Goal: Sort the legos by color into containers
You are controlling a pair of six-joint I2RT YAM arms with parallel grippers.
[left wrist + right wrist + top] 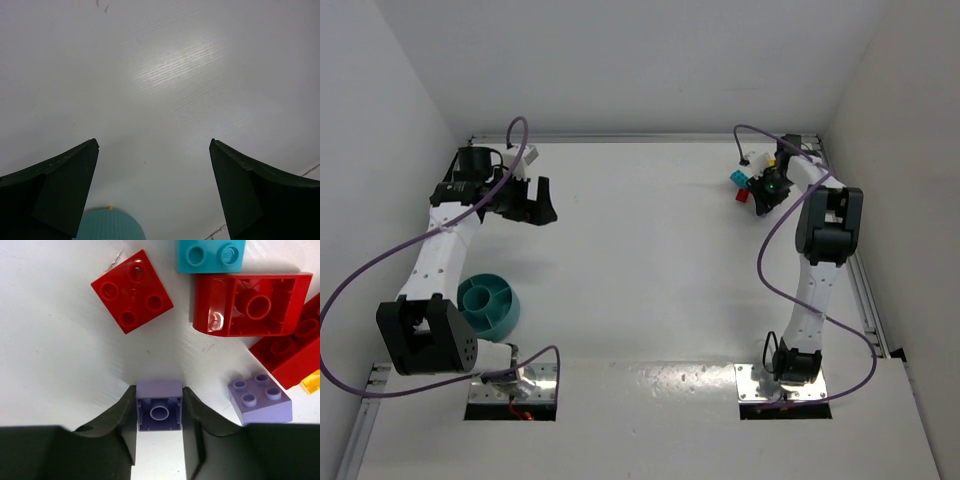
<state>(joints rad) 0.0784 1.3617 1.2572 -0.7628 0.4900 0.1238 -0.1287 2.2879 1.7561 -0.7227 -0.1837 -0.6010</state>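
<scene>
our right jaws press both flanks of the upturned lilac brick [160, 412], a grip to lift it clear of the red bricks [132, 291] just ahead, while our left jaws gape wide holding nothing, the teal bowl [111, 225] behind them waiting.

Glossy moulded plastic at the worktop's far right corner: a red square four-stud brick [132, 291] and a red curved brick lying hollow side up [250, 305] throw back hard highlights, and the turquoise studded brick [211, 254] is nearly as shiny. The lilac upturned brick [160, 412] and the lilac sloped four-stud brick [260, 397] look smooth and satin. Matt black fingers [117, 430] of the right gripper [159, 395] press its sides. The white worktop [170, 75] is finely ribbed, with a soft sheen. By its left edge, the round teal plastic bowl [490, 305] shows a dull, ribbed outer wall. Bare metal base plates [535, 378] gleam at the near edge.
</scene>
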